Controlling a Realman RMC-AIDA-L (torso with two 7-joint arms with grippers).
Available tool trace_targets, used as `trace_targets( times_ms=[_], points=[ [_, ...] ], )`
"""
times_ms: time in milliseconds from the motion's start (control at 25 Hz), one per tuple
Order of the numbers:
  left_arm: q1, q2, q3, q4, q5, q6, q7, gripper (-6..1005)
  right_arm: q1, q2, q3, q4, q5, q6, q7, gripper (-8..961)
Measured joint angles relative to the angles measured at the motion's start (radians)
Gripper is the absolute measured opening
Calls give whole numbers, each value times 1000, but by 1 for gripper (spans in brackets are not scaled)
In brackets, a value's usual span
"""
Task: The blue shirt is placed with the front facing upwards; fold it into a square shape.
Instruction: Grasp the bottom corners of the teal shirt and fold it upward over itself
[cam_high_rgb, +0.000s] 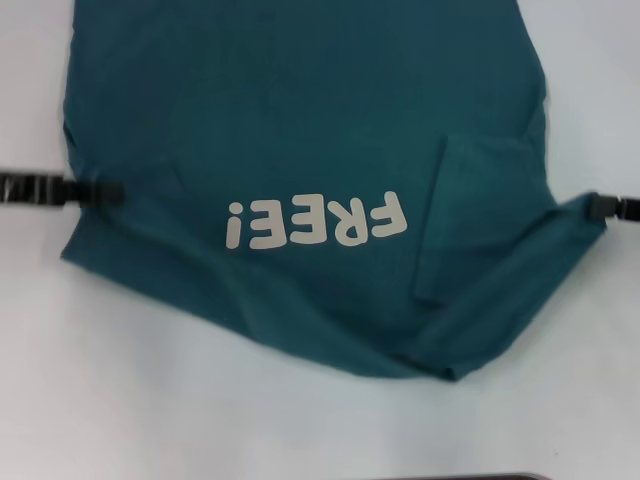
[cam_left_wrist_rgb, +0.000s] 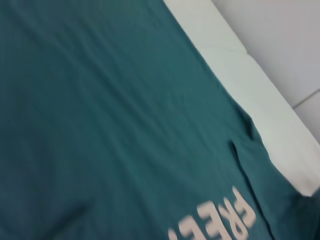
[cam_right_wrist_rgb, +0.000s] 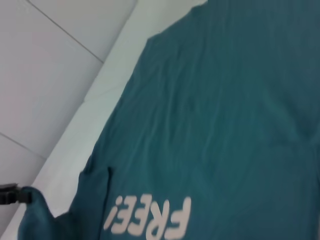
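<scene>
From the head camera, the blue shirt (cam_high_rgb: 300, 150) is lying spread on the white bench (cam_high_rgb: 150, 400), its cream lettering (cam_high_rgb: 318, 222) facing up and reading upside down from here. The left tool (cam_high_rgb: 100, 192) is reaching in at the shirt's left edge and seems to be pinching the cloth there; the right tool (cam_high_rgb: 590, 210) is doing the same at the right edge, where the fabric is bunching toward it. A sleeve flap (cam_high_rgb: 470, 220) is already lying folded inward on the right side.

The left wrist camera is showing only teal cloth, part of the lettering (cam_left_wrist_rgb: 220, 220) and the bench rim (cam_left_wrist_rgb: 260, 110) — no fingers of its own.

The right wrist camera is showing the shirt (cam_right_wrist_rgb: 225, 125), the print, and the far tool (cam_right_wrist_rgb: 17, 195) clamped on a lifted corner.

The cotton looks light, soft and limp — it will be sagging and wrinkling when lifted, so pinching the side hems near shoulder level looks best.
</scene>
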Motion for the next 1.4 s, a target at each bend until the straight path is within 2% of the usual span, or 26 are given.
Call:
trace_targets(
  times_ms=[160,200,280,520,1080,1400],
  points=[
    [-49,11,1,21,0,-50,-9,28,39,5,-2,4,16,-32,10,6],
    [-82,23,1,41,0,-88,-11,28,49,6,-3,6,22,-44,15,6],
    [-99,31,1,55,0,-115,-12,28,71,8,-7,8,37,-70,25,6],
    [-142,40,2,80,-2,-217,-28,28,128,21,-10,7,60,-159,30,5],
    [-219,55,-5,113,-8,-367,-64,29,275,10,-74,15,62,-343,88,6],
    [-250,77,-2,113,-29,-412,-87,28,309,6,-111,70,63,-399,146,6]
  ],
)
